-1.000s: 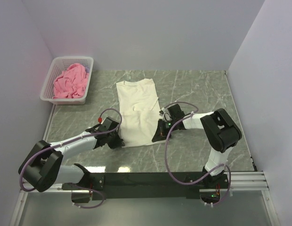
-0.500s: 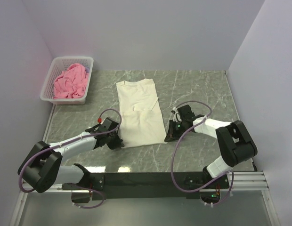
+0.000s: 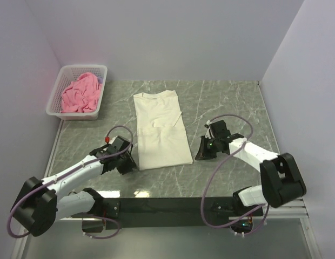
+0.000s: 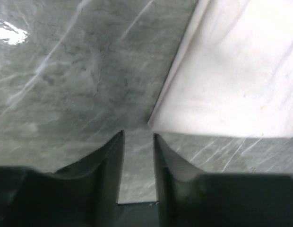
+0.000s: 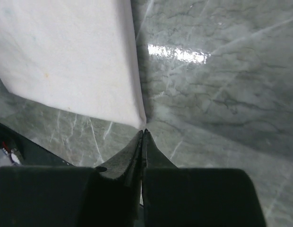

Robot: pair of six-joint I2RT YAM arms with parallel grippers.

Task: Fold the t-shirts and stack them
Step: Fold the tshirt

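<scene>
The cream-white t-shirt (image 3: 159, 129) lies flat on the marble table as a long folded strip, collar end far, hem near. My left gripper (image 3: 128, 166) sits just off its near left corner, jaws a little apart and empty; the left wrist view (image 4: 138, 135) shows that shirt corner (image 4: 231, 71) just ahead of the tips. My right gripper (image 3: 200, 156) sits just off the near right corner, shut and empty; the right wrist view (image 5: 144, 131) shows the shirt corner (image 5: 71, 61) just beyond its tips. The pink t-shirt (image 3: 80, 94) lies crumpled in the basket.
The white lattice basket (image 3: 75, 115) stands at the far left corner of the table (image 3: 232, 102), against the left wall. Walls close in the table on the left, back and right. The black arm rail (image 3: 167, 205) runs along the near edge.
The right gripper has drawn back to the right off the shirt's near right corner, leaving the hem spread wider. The left gripper has backed slightly left off the near left corner.
</scene>
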